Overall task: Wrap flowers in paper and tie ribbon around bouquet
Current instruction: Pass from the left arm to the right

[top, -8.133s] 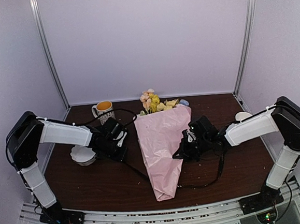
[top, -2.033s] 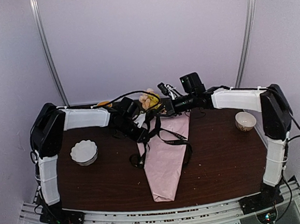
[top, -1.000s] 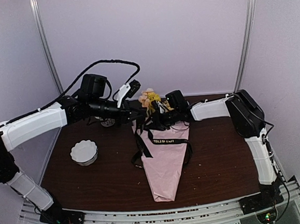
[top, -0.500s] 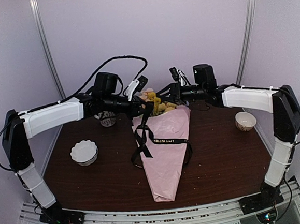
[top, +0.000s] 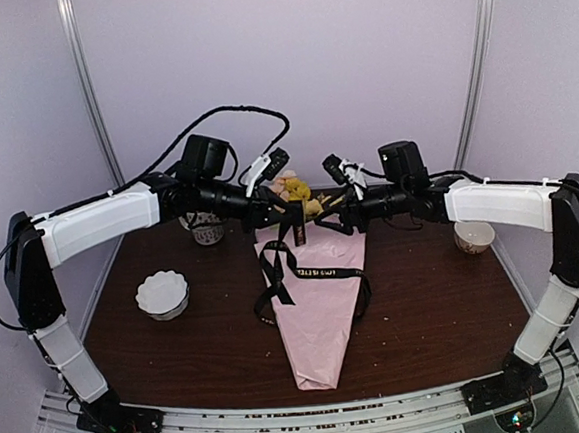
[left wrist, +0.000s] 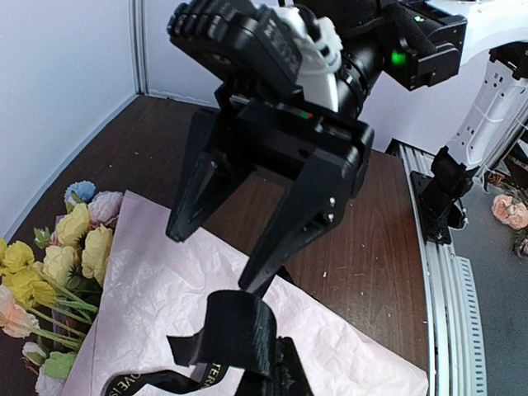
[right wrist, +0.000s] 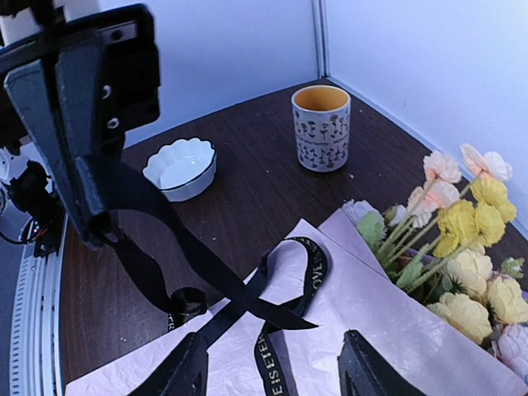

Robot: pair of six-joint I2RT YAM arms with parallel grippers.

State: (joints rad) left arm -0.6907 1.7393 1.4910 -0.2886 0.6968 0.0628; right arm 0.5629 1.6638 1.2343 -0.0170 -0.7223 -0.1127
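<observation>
The bouquet lies mid-table, its pink paper (top: 321, 294) forming a cone around the flowers (top: 295, 188). A black ribbon (top: 314, 273) with gold lettering loops across the paper. My left gripper (top: 287, 215) hangs above the cone's wide end, shut on one end of the ribbon (left wrist: 235, 330), which droops down from it (right wrist: 165, 239). My right gripper (top: 327, 213) faces it from the right, open, and its fingers (right wrist: 186, 367) hang well above the paper (right wrist: 371, 330) with nothing between them. In the left wrist view the right gripper (left wrist: 213, 260) stands spread just beyond the held ribbon.
A yellow-lined patterned mug (right wrist: 322, 124) stands at the back left, half hidden under my left arm. A white scalloped bowl (top: 163, 292) sits at the left, and a small bowl (top: 473, 234) at the right. White walls close in three sides.
The right jaws have spread wider, and the right gripper has risen. My left gripper still holds the ribbon end, now much higher.
</observation>
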